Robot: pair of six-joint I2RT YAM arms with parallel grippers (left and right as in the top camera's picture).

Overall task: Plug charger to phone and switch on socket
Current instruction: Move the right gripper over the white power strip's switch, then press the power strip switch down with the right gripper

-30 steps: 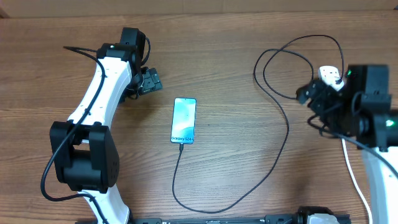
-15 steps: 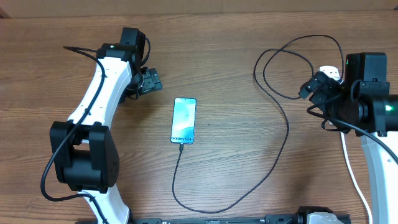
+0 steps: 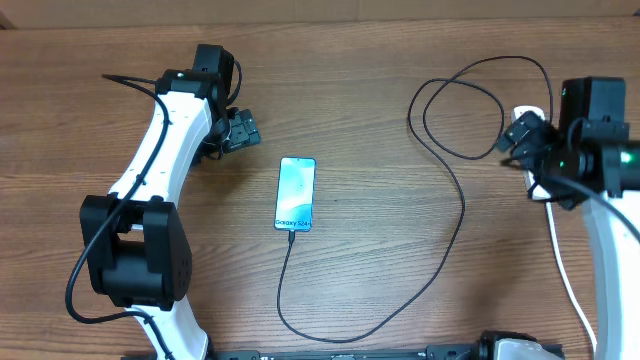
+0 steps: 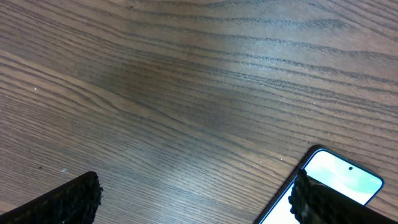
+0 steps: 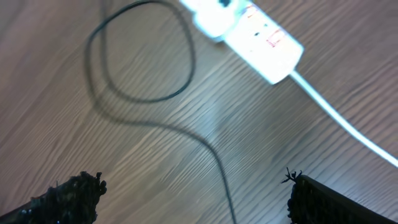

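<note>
Just a brown wood-grain worktop [image 3: 370,250] w/ soft even light, paler strip [image 3: 400,8] along the top edge tbh.

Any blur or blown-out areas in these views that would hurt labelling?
Right wrist: motion-blurred throughout, with the socket and the charger cable smeared and the switch markings unreadable. Left wrist: the table grain is sharp, but the phone screen is washed out almost to white. Overhead: sharp and evenly lit.
</note>
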